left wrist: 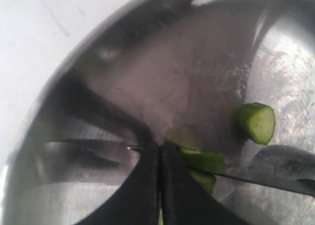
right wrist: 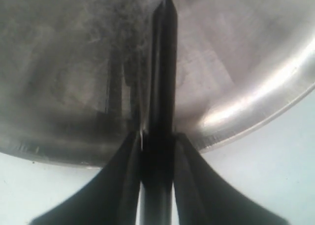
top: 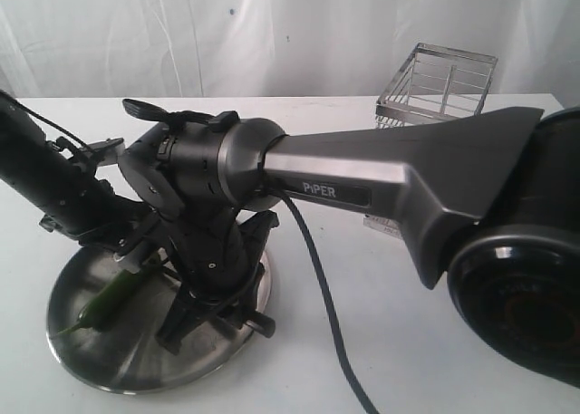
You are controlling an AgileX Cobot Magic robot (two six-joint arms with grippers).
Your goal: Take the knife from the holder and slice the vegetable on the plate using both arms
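Note:
The steel plate lies at the table's front left. On it is the green chili, stem toward the plate's left rim. My left gripper reaches in from the left and is shut just over the chili, with green showing between its fingers. A cut slice lies loose on the plate just past it. My right gripper points down over the plate's right side, shut on the knife's black handle. The dark blade runs out from the right gripper over the plate, and its edge lies against the chili.
The wire holder stands at the back right of the white table, partly behind the grey PIPER link. A black cable hangs from that arm down to the front edge. A white curtain closes off the back.

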